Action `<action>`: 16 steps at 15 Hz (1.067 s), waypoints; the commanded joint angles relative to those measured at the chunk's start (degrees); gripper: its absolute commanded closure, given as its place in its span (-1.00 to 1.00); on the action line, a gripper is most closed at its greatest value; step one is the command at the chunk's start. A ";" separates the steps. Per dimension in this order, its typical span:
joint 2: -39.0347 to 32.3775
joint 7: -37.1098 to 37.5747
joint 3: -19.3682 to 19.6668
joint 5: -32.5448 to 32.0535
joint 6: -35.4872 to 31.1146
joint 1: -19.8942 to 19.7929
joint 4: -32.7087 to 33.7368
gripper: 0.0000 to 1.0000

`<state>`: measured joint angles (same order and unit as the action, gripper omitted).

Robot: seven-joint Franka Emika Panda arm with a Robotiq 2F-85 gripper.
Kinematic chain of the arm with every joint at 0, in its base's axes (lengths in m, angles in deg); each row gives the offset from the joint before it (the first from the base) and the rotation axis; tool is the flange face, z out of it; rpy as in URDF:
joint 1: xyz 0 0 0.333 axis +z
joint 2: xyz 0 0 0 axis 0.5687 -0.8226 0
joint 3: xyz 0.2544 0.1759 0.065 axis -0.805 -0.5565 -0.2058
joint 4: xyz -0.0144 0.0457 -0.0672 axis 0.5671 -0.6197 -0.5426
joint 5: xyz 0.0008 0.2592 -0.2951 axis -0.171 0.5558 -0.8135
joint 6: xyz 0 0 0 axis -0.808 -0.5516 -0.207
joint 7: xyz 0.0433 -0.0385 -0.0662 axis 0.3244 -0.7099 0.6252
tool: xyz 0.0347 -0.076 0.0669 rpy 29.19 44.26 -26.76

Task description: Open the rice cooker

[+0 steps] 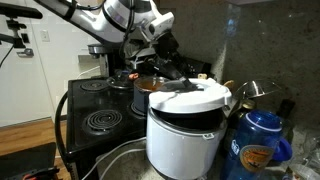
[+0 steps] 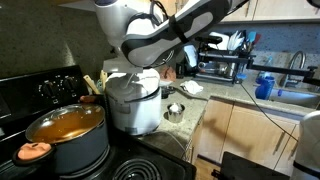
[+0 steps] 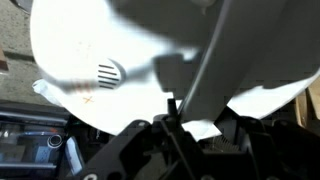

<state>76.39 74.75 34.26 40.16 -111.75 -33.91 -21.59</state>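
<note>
Blue plastic bottle [image 1: 262, 140] up front; our hand [image 1: 175, 75] sits on the big white cylindrical rice cooker [image 1: 185, 125] right below it. Grip width, we can't tell.

Rice cooker [image 1: 188, 125] framed close from a low level in an exterior view, stove [image 1: 100, 120] beyond it, both shared with an exterior view set farther back behind the dark pot [image 2: 75, 150], faced along the tabletop [image 2: 225, 97], wrist view held very near the lid [image 3: 100, 50].
</note>
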 commanded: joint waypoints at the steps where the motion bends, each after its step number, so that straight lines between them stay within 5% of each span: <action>1: -0.55 2.13 -1.89 -7.69 6.49 2.06 3.16 0.66; 16: -1.55 4.19 -6.50 -23.51 17.74 6.22 3.63 0.66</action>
<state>75.68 79.27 28.48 20.90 -96.90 -28.50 -20.38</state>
